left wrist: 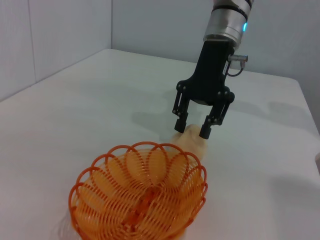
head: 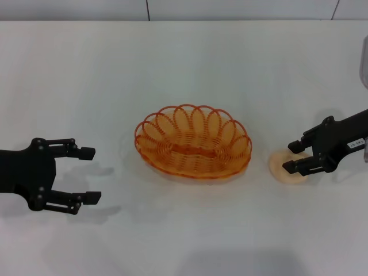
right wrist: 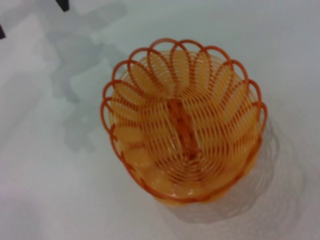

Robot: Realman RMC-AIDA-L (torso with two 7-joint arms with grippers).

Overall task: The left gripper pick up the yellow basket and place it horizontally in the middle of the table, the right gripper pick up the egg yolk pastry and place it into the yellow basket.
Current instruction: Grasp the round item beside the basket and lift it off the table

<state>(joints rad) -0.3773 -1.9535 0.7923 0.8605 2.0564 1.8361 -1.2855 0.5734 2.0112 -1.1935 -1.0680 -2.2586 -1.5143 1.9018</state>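
White table [head: 190, 75] bears everything. Yellow basket [head: 193, 141] sits upright at its middle, lengthwise across. My left gripper [head: 85, 175] hangs to its left, fingers spread, empty. My right gripper [head: 294, 156] straddles the egg yolk pastry [head: 282, 168], jaws apart, just right of the basket.

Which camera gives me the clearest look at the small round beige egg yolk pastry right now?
The head view: the small round beige egg yolk pastry lies on the white table, under the open right gripper. The left wrist view shows much of it behind the basket; the right wrist view shows none.
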